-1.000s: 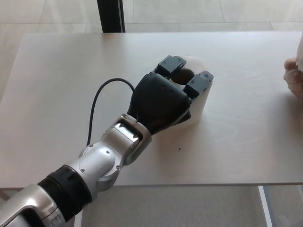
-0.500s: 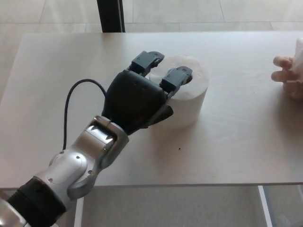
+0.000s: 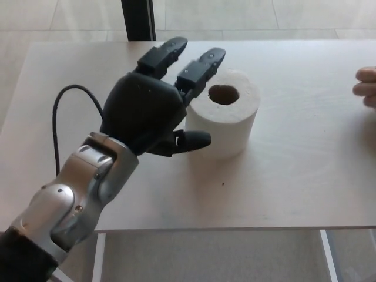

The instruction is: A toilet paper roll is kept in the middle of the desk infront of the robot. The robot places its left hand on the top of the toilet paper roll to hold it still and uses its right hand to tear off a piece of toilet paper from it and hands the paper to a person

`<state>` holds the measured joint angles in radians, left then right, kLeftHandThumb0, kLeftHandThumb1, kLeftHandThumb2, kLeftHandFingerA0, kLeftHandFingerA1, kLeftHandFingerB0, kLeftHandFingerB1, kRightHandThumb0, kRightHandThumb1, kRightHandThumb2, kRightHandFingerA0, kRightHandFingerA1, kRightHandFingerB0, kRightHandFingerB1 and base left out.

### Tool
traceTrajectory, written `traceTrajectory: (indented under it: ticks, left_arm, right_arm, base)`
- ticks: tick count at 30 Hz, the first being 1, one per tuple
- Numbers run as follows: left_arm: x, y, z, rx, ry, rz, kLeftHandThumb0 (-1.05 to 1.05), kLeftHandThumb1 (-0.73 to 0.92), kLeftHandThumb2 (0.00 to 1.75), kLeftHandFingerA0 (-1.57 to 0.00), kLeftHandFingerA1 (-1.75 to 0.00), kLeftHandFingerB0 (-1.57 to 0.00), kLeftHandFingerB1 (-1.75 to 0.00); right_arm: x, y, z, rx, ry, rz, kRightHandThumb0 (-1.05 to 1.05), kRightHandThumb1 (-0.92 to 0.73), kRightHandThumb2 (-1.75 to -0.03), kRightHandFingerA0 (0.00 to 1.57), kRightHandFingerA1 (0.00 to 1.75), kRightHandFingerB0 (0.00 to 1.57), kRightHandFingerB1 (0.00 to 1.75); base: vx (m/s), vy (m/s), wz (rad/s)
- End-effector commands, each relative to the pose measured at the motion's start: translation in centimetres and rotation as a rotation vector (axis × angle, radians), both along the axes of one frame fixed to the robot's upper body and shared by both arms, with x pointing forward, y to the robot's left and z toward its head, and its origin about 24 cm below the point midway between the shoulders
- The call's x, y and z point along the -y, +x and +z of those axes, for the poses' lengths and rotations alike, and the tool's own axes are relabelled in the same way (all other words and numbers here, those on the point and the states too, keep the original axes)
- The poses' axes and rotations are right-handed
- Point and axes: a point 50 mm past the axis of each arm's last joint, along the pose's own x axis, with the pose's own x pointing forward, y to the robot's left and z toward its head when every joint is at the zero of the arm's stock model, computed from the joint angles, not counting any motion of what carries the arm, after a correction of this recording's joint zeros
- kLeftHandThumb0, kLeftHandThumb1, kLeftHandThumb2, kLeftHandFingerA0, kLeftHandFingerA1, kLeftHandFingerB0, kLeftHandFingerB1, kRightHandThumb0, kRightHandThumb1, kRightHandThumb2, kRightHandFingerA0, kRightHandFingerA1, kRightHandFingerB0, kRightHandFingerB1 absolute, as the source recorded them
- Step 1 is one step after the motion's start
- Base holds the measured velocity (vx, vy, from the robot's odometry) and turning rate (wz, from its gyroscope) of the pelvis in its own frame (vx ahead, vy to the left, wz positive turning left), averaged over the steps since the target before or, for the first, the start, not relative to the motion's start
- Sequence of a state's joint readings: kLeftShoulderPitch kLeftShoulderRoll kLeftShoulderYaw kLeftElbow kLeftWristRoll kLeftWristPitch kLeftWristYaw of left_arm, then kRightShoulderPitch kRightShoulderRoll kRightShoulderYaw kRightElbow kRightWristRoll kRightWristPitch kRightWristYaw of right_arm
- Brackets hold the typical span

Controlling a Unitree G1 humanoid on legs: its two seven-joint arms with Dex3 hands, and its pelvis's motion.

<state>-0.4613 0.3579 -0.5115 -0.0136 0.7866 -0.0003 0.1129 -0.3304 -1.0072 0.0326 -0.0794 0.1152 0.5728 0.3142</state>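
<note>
One left robot hand (image 3: 155,106) raised, fingers spread, empty; toilet paper roll (image 3: 223,111) upright on surface (image 3: 294,170), just right of fingertips.

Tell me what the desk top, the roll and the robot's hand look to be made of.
Desk top: pale wood-look laminate or veneer, matte; faint grain streaks show.
Toilet paper roll: soft white paper, matte, around a brown core, probably cardboard.
Left hand: black, seemingly hard plastic with a slight sheen; the wrist behind it looks like silver metal or painted plastic.
</note>
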Motion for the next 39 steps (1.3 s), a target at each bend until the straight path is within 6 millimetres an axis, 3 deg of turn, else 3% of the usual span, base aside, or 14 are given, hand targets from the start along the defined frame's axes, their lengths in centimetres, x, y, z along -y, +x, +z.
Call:
traceTrajectory:
  ticks: [1, 2, 3, 4, 8, 11, 12, 13, 16, 17, 21, 22, 37, 39]
  left_arm:
    - [-5.2, -2.0, 9.8, -0.152, -0.546, -0.078, -0.88, 0.92, 0.74, 0.00, 0.00, 0.00, 0.00]
    - [-5.7, -2.5, 9.9, -0.152, -0.568, -0.083, -0.83, 0.92, 0.69, 0.00, 0.00, 0.00, 0.00]
    - [-7.4, -4.2, 10.1, -0.138, -0.605, -0.059, -1.05, 0.83, 1.14, 0.00, -0.35, 0.00, -0.21]
    - [-8.8, -5.6, 9.5, -0.122, -0.634, -0.018, -0.83, 0.92, 0.69, 0.00, 0.00, 0.00, 0.00]
    - [-15.0, -11.6, 4.0, -0.149, -0.716, 0.217, -1.05, 0.81, 1.07, 0.00, -0.27, 0.00, -0.12]
    - [-18.9, -15.7, 0.0, -0.290, -0.842, 0.474, -1.02, 0.77, 1.02, 0.00, -0.28, 0.00, -0.14]
    - [-20.9, -18.0, -2.1, -0.327, -0.881, 0.612, -0.98, 0.78, 1.05, 0.00, -0.33, 0.00, -0.16]
    - [-22.9, -20.8, -4.0, -0.358, -0.876, 0.762, -0.78, 0.90, 0.67, 0.00, 0.00, 0.00, 0.00]
    - [-25.2, -23.7, -5.4, -0.384, -0.905, 0.908, -0.74, 0.88, 0.75, 0.00, 0.00, 0.00, 0.00]
    - [-27.6, -26.3, -6.5, -0.396, -0.922, 1.036, -0.91, 0.67, 0.95, 0.00, -0.42, 0.00, -0.22]
    - [-32.1, -32.1, -8.8, -0.395, -0.998, 1.341, -0.81, 0.89, 0.71, 0.00, 0.00, 0.00, 0.00]
    - [-32.7, -32.8, -9.2, -0.388, -0.993, 1.400, -0.87, 0.72, 0.82, 0.00, -0.22, 0.00, 0.00]
    - [-34.3, -40.3, -11.6, -0.100, -1.390, 1.860, -0.61, 0.86, 0.76, 0.00, 0.00, 0.00, 0.00]
    - [-34.7, -40.8, -11.9, -0.115, -1.387, 1.908, -0.58, 0.89, 0.73, 0.00, 0.00, 0.00, 0.00]
  right_arm:
    - [1.9, -5.3, 3.4, 0.079, 0.137, 0.035, -1.04, -0.76, -1.15, 0.00, 0.26, 0.00, 0.00]
    - [2.1, -5.9, 3.4, 0.081, 0.162, 0.029, -1.04, -0.76, -1.14, 0.00, 0.23, 0.00, 0.00]
    - [2.7, -7.5, 3.0, 0.091, 0.214, 0.026, -1.05, -0.76, -1.15, 0.00, 0.22, 0.00, 0.00]
    - [3.2, -8.7, 2.7, 0.101, 0.225, 0.032, -1.02, -0.74, -1.15, 0.00, 0.24, 0.06, 0.02]
    - [4.6, -15.0, -0.8, 0.138, 0.476, -0.027, -0.85, -0.75, -0.76, 0.00, 0.00, 0.04, 0.24]
    - [4.8, -18.4, -3.5, 0.145, 0.582, -0.070, -0.85, -0.58, -0.99, 0.01, 0.38, 0.10, 0.32]
    - [5.1, -20.4, -4.7, 0.131, 0.604, -0.132, -0.68, -0.74, -0.62, 0.18, 0.47, 0.17, 0.27]
    - [5.4, -22.7, -5.7, 0.115, 0.603, -0.172, -0.70, -0.59, -0.93, 0.04, 0.47, 0.08, 0.42]
    - [6.2, -25.0, -6.5, 0.109, 0.572, -0.238, -0.36, -0.48, -1.04, 0.03, 0.53, 0.00, 0.48]
    - [7.5, -26.6, -7.1, 0.122, 0.584, -0.312, -0.72, -0.54, -0.87, 0.09, 0.47, 0.14, 0.42]
    - [11.3, -29.8, -9.4, 0.147, 0.523, -0.560, -0.61, -0.68, -0.61, 0.19, 0.38, 0.27, 0.31]
    - [11.6, -30.3, -9.6, 0.151, 0.513, -0.599, -0.59, -0.67, -0.60, 0.21, 0.40, 0.30, 0.31]
    - [14.4, -34.6, -14.5, -0.024, 0.433, -0.953, -0.62, -0.79, -0.64, 0.21, 0.37, 0.20, 0.29]
    - [15.0, -34.6, -16.4, -0.130, 0.461, -0.993, -0.35, -0.53, -1.07, 0.02, 0.50, 0.00, 0.47]
  base:
    - [0.00, 0.000, 0.00]
    - [0.00, 0.000, 0.00]
    - [0.00, 0.000, 0.00]
    - [0.00, 0.000, 0.00]
    - [0.00, 0.000, 0.00]
    - [0.00, 0.000, 0.00]
    - [0.00, 0.000, 0.00]
    - [0.00, 0.000, 0.00]
    - [0.00, 0.000, 0.00]
    - [0.00, 0.000, 0.00]
    - [0.00, 0.000, 0.00]
    - [0.00, 0.000, 0.00]
    - [0.00, 0.000, 0.00]
    - [0.00, 0.000, 0.00]
